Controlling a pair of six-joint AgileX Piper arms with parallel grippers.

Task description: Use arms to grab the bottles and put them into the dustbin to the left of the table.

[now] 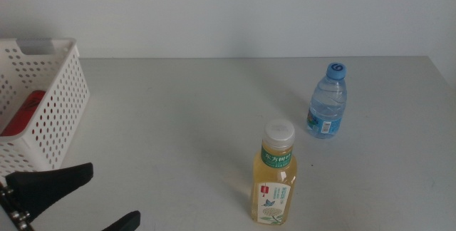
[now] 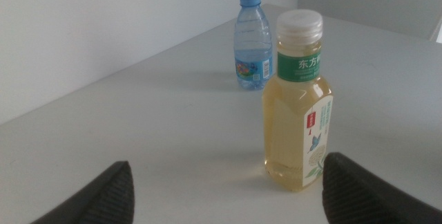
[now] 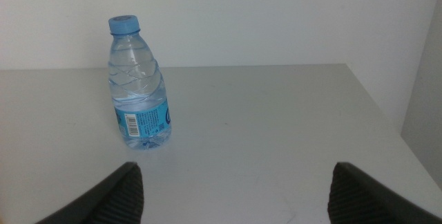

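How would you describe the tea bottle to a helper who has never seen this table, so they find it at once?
On the light-grey table, look right of the white perforated dustbin, toward the near edge. The tea bottle stands upright there, ahead of the open left gripper. Unlike the clear, blue-capped water bottle behind it, it holds yellow liquid, with a green label and white cap.

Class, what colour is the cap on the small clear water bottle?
Blue cap, clearest in the right wrist view.
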